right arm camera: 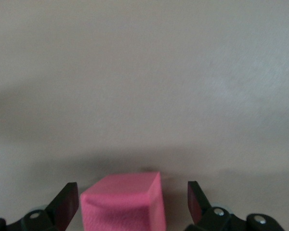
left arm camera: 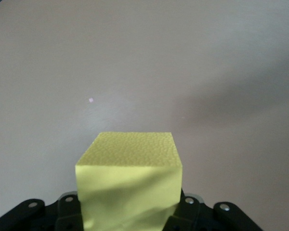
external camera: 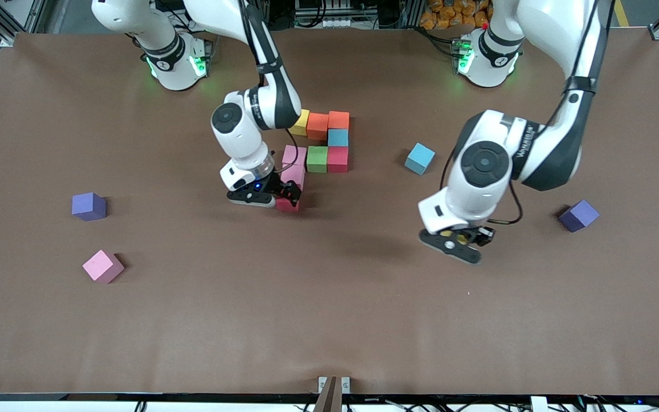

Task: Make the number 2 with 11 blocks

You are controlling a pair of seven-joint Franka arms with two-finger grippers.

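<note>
Blocks (external camera: 322, 143) of the unfinished number 2 sit upper centre in the front view, where the right gripper (external camera: 290, 197) stands spread around a freshly set red cube (external camera: 288, 204). Lower right of centre, the left gripper (external camera: 459, 239) hovers pinching a yellow cube (left arm camera: 130, 185), which I judge goes beside the red one next.

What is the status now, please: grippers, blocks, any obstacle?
Left gripper shut on yellow block, over bare table. Right gripper open around red block at unfinished number 2. No obstacle seen.
</note>
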